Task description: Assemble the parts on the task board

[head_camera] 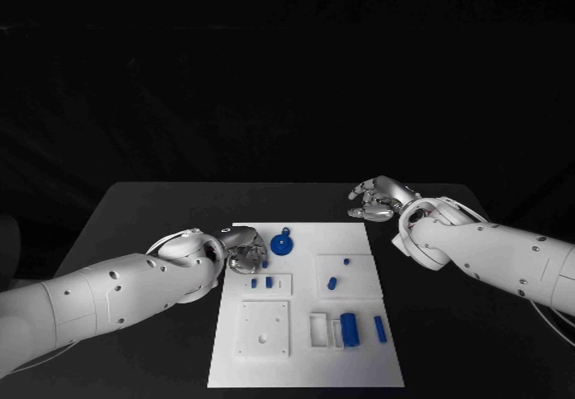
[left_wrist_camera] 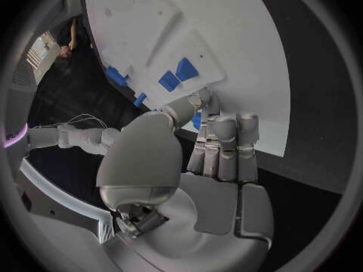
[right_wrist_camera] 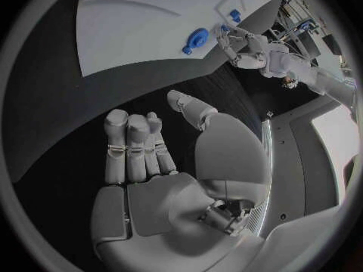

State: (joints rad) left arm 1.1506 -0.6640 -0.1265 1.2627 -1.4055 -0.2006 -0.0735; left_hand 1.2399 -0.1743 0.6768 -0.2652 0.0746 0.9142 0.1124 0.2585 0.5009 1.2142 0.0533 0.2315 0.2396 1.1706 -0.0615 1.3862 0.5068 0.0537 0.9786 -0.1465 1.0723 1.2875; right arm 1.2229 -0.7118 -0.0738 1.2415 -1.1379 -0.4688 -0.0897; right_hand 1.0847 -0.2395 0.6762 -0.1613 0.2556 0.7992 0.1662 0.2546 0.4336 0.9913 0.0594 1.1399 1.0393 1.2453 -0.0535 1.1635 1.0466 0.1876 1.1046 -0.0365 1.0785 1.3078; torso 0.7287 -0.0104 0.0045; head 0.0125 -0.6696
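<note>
Peering past the left hand (head_camera: pixel 240 248), I can't tell whether its curled fingers (left_wrist_camera: pixel 224 145) actually pinch anything; a sliver of blue shows between them at the left edge of the task board (head_camera: pixel 360 241), mid-frame on the tabletop (head_camera: pixel 144 208). A blue round part (head_camera: pixel 282 243) lies just right of them. Lower right, a white tray (head_camera: pixel 319 329) adjoins a blue block (head_camera: pixel 349 329). The right hand (head_camera: pixel 381 199) hangs loose, holding nothing, above the board's upper right corner.

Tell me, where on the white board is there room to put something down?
The task board is bare at its far right corner, beyond the small square block, and along its near edge, below the big square plate. The left side is crowded by the left hand and the round blue part.
</note>
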